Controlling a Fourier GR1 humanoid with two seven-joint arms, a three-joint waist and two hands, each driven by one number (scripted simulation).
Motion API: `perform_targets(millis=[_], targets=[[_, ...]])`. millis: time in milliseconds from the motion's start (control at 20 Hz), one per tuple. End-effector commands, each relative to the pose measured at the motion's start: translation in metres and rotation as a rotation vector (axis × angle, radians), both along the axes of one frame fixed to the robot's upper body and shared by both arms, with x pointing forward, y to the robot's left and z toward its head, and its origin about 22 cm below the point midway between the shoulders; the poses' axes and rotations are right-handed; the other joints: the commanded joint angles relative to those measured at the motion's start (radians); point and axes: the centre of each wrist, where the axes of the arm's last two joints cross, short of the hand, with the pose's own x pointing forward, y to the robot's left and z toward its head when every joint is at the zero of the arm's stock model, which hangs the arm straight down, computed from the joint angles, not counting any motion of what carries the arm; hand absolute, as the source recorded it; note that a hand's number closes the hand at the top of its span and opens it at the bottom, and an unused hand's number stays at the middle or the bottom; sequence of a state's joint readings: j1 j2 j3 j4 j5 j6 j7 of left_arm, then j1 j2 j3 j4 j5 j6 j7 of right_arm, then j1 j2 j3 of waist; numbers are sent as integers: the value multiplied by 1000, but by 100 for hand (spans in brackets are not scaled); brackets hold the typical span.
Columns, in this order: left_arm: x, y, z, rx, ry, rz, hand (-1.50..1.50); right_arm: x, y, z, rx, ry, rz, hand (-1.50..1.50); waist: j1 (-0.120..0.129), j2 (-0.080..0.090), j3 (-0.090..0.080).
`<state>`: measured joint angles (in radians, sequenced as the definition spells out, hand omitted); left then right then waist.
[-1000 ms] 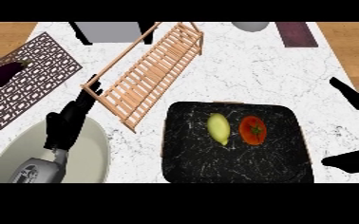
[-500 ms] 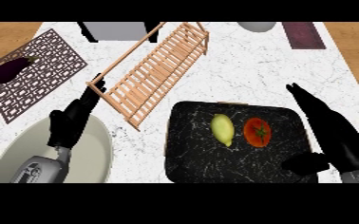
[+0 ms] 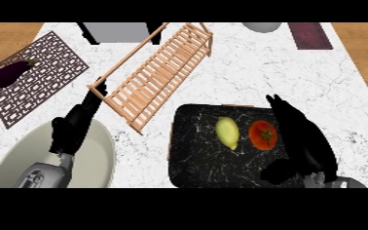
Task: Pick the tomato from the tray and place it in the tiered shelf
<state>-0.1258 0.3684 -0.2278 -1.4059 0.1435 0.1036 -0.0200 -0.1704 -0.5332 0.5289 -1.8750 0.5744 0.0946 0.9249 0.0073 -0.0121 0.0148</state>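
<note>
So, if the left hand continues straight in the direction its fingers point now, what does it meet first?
Probably the near end of the wooden tiered shelf: the left hand points up and slightly right, its fingertips almost at the shelf's lower corner. Its height above the counter is unclear.

Right hand point(image 3: 305, 141) hides tray point(image 3: 194, 165) right edge; grey bowl point(image 3: 262, 26) cut by top band.

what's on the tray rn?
On the tray: a tomato and a pale yellow fruit, apart. The right hand, open, covers the tray's right edge; anything under it cannot be seen.
</note>
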Motion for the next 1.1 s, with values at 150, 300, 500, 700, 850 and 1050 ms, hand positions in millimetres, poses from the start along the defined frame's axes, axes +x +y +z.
perform_targets(millis=[150,300,500,700,850,1050], targets=[[-28,-2,-42,17,175,14,0,-2,10,-11,-104,-17,-53,-150,-10,12,-15],[-13,-10,-24,4,189,19,0,4,21,-7,-100,-20,-69,-150,-7,12,-15],[-28,18,-44,12,171,25,0,-2,6,-29,-129,2,-74,-150,-11,15,-15],[-28,8,-27,17,161,19,0,16,11,-32,-149,46,-68,-150,5,14,-15],[-38,20,-34,5,180,1,0,18,1,-39,-156,32,-83,-150,4,15,-15],[-10,-1,-25,22,167,18,0,16,17,-43,-161,19,-63,-150,-8,14,-15]])
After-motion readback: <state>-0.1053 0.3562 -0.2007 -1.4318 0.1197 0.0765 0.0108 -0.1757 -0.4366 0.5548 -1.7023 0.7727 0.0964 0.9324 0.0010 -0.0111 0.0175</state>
